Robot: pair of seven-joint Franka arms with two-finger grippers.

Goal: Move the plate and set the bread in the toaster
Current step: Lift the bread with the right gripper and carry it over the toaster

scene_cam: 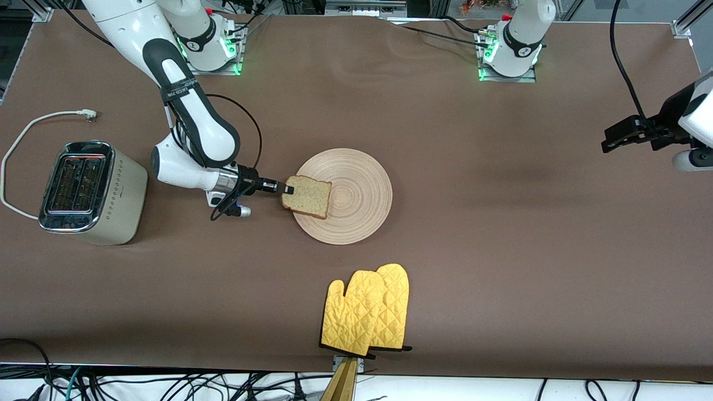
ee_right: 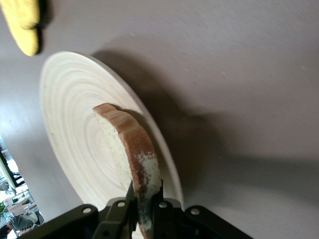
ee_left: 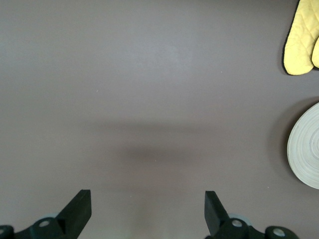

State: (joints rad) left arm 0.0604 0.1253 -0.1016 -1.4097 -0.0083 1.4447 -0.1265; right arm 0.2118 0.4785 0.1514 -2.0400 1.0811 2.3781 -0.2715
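Observation:
The bread [scene_cam: 307, 196] is held over the plate [scene_cam: 356, 189], at the plate's edge toward the right arm's end. My right gripper [scene_cam: 287, 189] is shut on the crust edge of the bread [ee_right: 137, 154], with the plate [ee_right: 75, 109] spread under it. The toaster [scene_cam: 89, 192] stands upright at the right arm's end of the table, slots up, its white cord [scene_cam: 22, 139] looping beside it. My left gripper [ee_left: 148, 211] is open over bare table at the left arm's end, nothing between its fingers; the plate's rim [ee_left: 305, 149] shows at the side of its view.
A pair of yellow oven mitts [scene_cam: 367, 309] lies near the table's front edge, nearer to the front camera than the plate. Brown cloth covers the table [scene_cam: 501, 223]. The left arm's hand [scene_cam: 663, 133] hangs at the table's end.

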